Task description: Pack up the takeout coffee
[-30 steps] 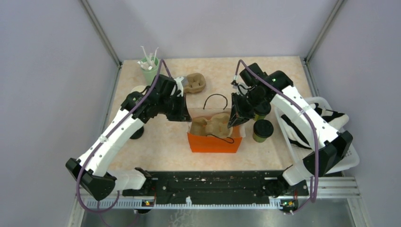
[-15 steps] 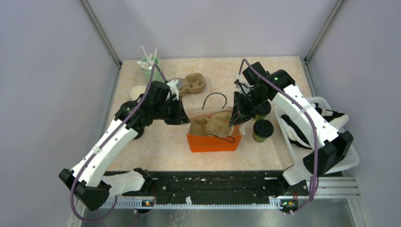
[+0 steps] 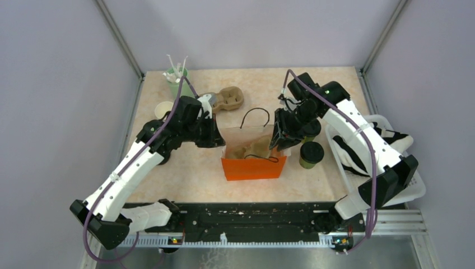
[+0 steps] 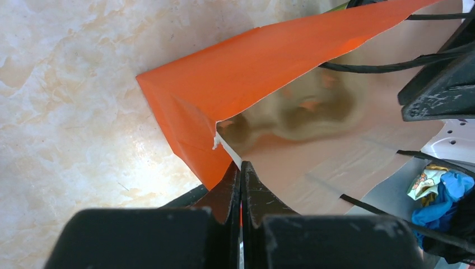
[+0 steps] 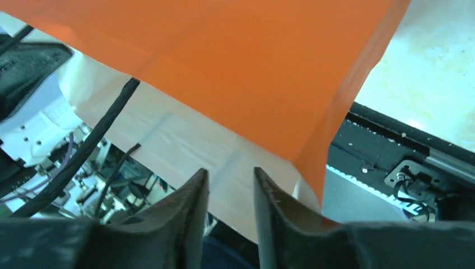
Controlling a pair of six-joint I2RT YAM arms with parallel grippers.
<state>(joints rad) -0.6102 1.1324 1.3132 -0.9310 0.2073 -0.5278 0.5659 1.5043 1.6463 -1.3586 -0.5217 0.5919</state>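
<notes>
The takeout coffee point(image 3: 311, 154), an olive cup with a black lid, stands on the table just right of the orange paper bag point(image 3: 252, 167). A second lidded cup point(image 3: 311, 130) is half hidden behind my right arm. The bag holds a brown cardboard cup carrier point(image 3: 249, 147), which also shows in the left wrist view point(image 4: 297, 106). My left gripper point(image 3: 220, 138) is shut on the bag's left rim point(image 4: 226, 151). My right gripper point(image 3: 278, 140) is at the bag's right rim, its jaws apart over the cream inner wall point(image 5: 185, 140).
A pale-green cup of white sticks point(image 3: 178, 79) stands at the back left, with a lidless paper cup stack point(image 3: 163, 109) and a second cardboard carrier point(image 3: 228, 98) near it. A white basket point(image 3: 415, 185) with a black-and-white striped cloth sits at the right edge.
My left arm barely shifted while keeping hold of the bag's rim. My right gripper began to open, and less of the carrier shows in the bag's mouth.
</notes>
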